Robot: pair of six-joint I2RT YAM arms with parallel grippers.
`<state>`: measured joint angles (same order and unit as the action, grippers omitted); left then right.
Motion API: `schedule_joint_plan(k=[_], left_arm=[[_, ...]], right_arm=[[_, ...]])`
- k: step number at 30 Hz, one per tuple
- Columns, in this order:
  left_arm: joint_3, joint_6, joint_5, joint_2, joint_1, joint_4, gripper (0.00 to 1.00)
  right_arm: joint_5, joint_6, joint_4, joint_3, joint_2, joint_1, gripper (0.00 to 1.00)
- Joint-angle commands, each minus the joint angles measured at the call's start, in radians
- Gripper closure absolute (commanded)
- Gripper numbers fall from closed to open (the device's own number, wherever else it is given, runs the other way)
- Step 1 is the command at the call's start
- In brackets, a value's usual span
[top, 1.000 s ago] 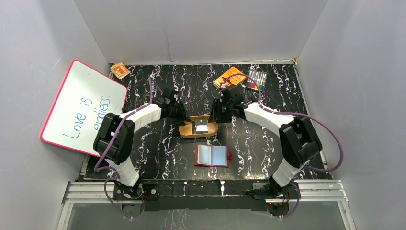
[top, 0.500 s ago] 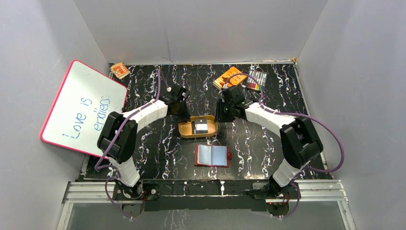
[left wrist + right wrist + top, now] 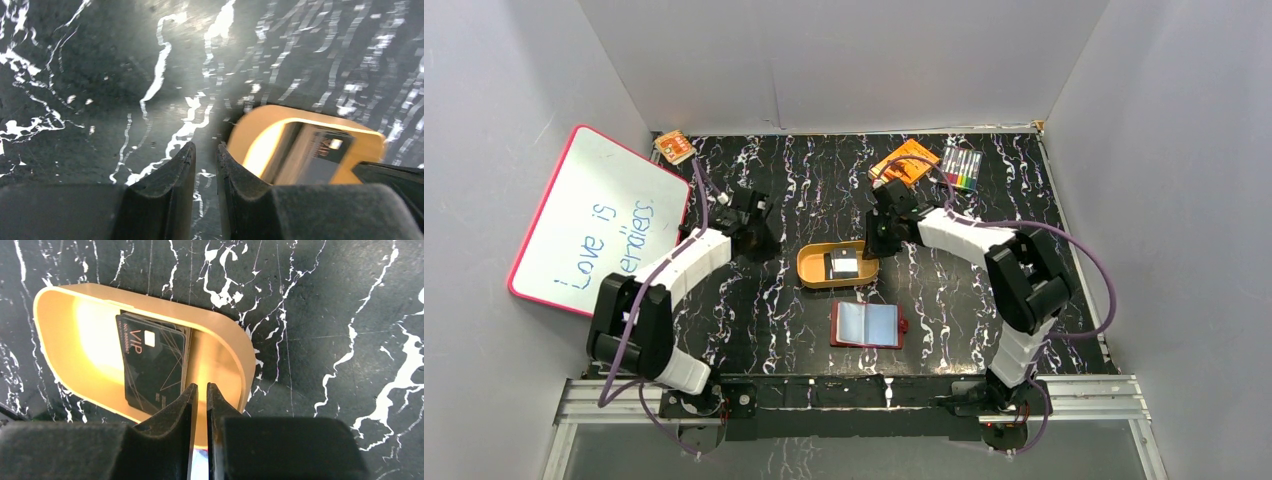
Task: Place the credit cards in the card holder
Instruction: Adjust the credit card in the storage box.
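Note:
The credit cards (image 3: 845,266) are a small dark stack lying in a tan oval tray (image 3: 812,268); in the right wrist view the top card (image 3: 152,365) is black and reads VIP. The card holder (image 3: 867,324), a dark red wallet, lies open nearer the arm bases, its pale blue pockets facing up. My left gripper (image 3: 762,243) hovers over bare table left of the tray (image 3: 250,132). Its jaws (image 3: 205,146) stand a narrow slit apart, holding nothing. My right gripper (image 3: 879,240) is over the tray's right end (image 3: 235,347), its jaws (image 3: 201,385) also nearly together and empty.
A pink-framed whiteboard (image 3: 599,225) leans at the left. At the back stand an orange box (image 3: 902,162), a pack of coloured markers (image 3: 961,167) and a small orange item (image 3: 674,147). Grey walls enclose the black marbled table (image 3: 974,300).
The left gripper has drawn back to the left, away from the tray's left end. The right arm has come down a little closer to the tray. Both pairs of jaws have narrowed.

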<state>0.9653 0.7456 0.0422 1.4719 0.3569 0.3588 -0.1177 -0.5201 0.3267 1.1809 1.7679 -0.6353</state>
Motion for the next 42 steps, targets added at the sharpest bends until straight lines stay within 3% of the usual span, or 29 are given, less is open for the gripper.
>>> schedule_joint_plan(k=[1, 10, 26, 37, 42], left_arm=[[-0.060, 0.025, -0.042, 0.037, -0.027, -0.035, 0.81], [-0.090, 0.051, -0.168, 0.113, -0.026, -0.125, 0.81], [-0.175, 0.104, -0.264, 0.141, 0.001, -0.209, 0.81], [-0.188, 0.099, -0.261, 0.127, 0.004, -0.204, 0.81], [-0.165, 0.088, -0.203, 0.100, 0.004, -0.152, 0.82]], right_arm=[[0.035, 0.001, 0.038, 0.078, 0.055, -0.012, 0.82], [0.080, -0.006, 0.088, 0.130, 0.152, -0.047, 1.00], [-0.003, -0.109, 0.033, 0.126, 0.246, -0.114, 1.00], [-0.041, -0.173, 0.014, 0.181, 0.298, -0.161, 1.00], [0.019, -0.164, 0.049, 0.180, 0.230, -0.154, 1.00]])
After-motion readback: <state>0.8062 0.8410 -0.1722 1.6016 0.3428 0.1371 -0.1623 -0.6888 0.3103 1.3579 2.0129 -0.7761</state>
